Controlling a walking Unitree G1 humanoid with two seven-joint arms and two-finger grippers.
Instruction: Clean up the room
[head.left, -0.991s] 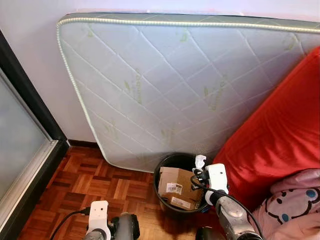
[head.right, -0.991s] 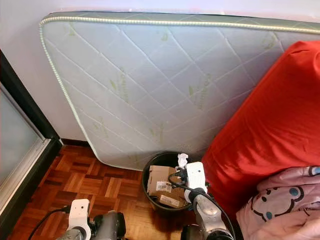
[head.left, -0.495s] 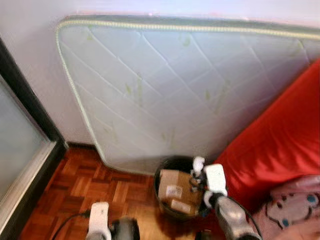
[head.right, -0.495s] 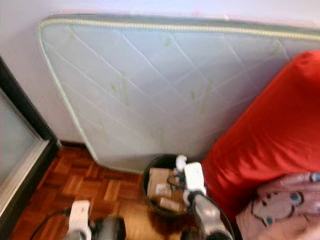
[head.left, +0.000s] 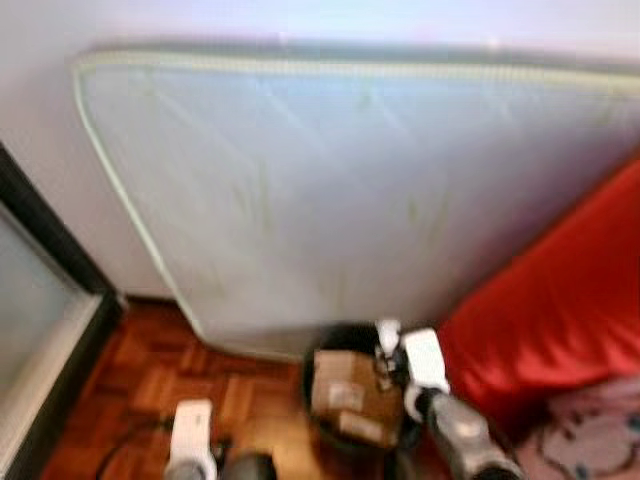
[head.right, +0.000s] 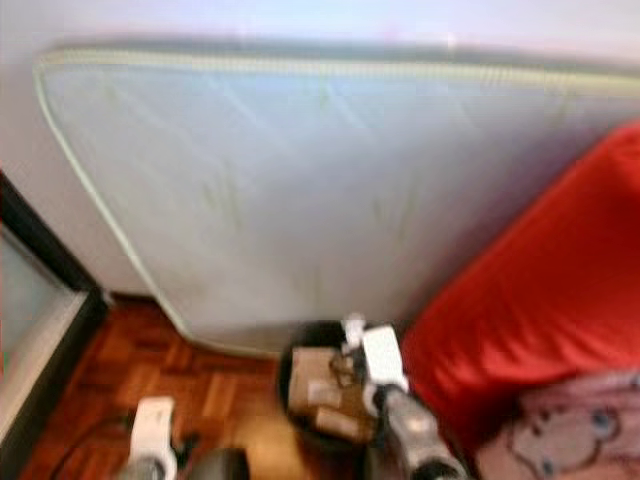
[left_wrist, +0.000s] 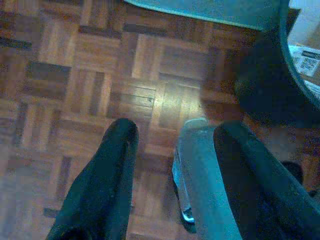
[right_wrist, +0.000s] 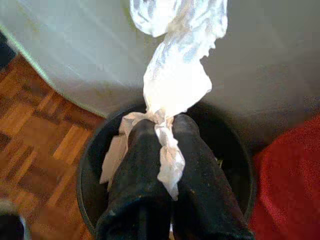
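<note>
The right gripper (right_wrist: 159, 131) has its fingers (right_wrist: 132, 175) pressed together on a crumpled white tissue (right_wrist: 175, 75), which stands up beyond the fingertips while a thin tail of it trails back between them. Straight beyond and below the fingers is the open black bin (right_wrist: 92, 165), so the tissue hangs over its mouth, not yet inside. In the head views the gripper sits at the bin's (head.left: 312, 395) near right rim, with a cardboard box (head.left: 343, 395) in the bin just left of it.

Against the picture a second ago, the gripper holds the same place over the bin and the tissue is still pinched. The whole view has swung a little and gone blurred — the camera moved, not the things.

The left gripper (left_wrist: 172, 137) hangs low with fingers (left_wrist: 107, 175) spread and nothing between them, over bare floor (left_wrist: 75, 60); the bin's dark wall lies off beyond one fingertip.

Behind the bin a pale quilted mattress (head.left: 330, 190) leans against the wall. Right of the right gripper rises a red cover (head.left: 560, 310), with a pink patterned cloth (head.left: 590, 430) below it. The floor is wood parquet — a dark door frame (head.left: 50, 250) stands far left.
</note>
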